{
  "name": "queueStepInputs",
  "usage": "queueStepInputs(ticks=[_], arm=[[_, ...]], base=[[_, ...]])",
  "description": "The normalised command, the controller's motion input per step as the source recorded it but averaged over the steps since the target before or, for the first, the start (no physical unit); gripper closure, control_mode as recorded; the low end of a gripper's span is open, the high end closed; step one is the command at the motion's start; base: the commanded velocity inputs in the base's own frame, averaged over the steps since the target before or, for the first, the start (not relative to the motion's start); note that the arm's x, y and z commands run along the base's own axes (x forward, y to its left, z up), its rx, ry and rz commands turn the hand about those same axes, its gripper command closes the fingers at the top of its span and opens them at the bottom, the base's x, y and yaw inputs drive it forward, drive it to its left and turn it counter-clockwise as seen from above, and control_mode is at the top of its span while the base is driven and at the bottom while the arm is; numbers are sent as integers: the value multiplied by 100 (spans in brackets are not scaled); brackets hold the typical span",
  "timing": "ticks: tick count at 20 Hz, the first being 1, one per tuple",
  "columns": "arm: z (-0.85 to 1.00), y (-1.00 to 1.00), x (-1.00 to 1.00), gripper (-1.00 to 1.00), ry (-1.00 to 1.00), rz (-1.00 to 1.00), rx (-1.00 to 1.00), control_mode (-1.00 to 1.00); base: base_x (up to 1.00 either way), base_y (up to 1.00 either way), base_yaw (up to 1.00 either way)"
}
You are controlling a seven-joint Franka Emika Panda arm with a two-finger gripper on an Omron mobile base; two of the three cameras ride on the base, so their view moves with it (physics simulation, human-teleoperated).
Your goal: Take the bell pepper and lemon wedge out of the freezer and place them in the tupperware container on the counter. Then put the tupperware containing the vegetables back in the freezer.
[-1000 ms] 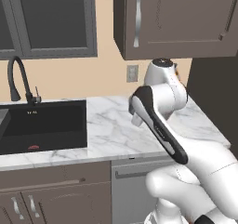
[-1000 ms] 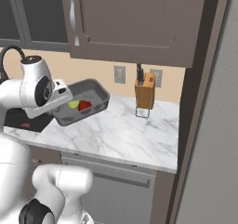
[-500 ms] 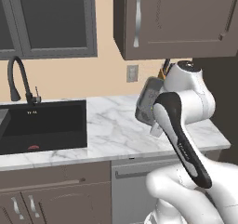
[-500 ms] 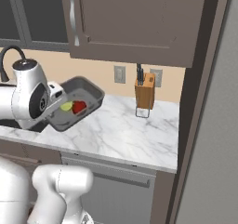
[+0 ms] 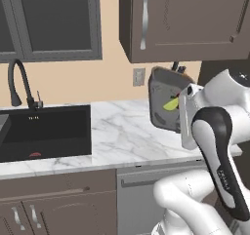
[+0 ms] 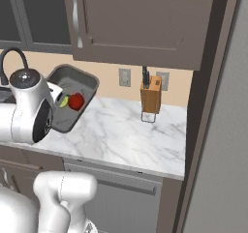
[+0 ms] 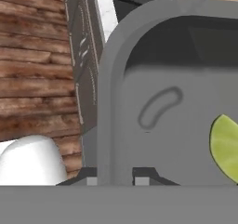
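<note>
The grey tupperware container [image 6: 81,80] hangs tilted above the white marble counter [image 6: 127,136]. My gripper [image 7: 116,178] is shut on its near rim, one fingertip on each side of the wall. Inside it lie the red bell pepper [image 6: 75,101] and the yellow-green lemon wedge [image 6: 64,101], side by side. In the left base view the tupperware container [image 5: 160,90] stands steeply, its inside facing the camera, with the lemon wedge [image 5: 171,104] near my white hand. The lemon wedge [image 7: 226,146] also shows at the right edge of the hand view. The light-grey freezer [image 6: 220,145] rises at the far right.
A wooden knife block [image 6: 151,96] stands at the back of the counter by the wall. The black sink [image 5: 44,130] with its dark faucet [image 5: 17,83] lies to the left. Brown-grey upper cabinets [image 5: 185,19] hang above.
The arm has swung rightwards in the left base view, carrying the container with it. The container has tipped steeper and now shows its inside there. The grip has not changed.
</note>
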Motion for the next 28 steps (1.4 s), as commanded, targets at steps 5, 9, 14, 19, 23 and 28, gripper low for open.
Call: queueStepInputs(ticks=[5, 9, 14, 19, 23, 28], arm=[[48, -30, -51, 100, -9, 6, -1, -100], [41, -22, -32, 100, -2, 0, -1, -100], [21, -7, -12, 100, 0, 0, -5, -100], [0, 0, 0, 100, 0, -1, -7, -100], [0, -3, 0, 100, 0, -1, -9, -100], [0, -13, 0, 100, 0, 0, -8, -100]], base=[[0, 0, 0], [0, 0, 0], [0, 0, 0], [0, 0, 0], [0, 0, 0], [0, 0, 0]])
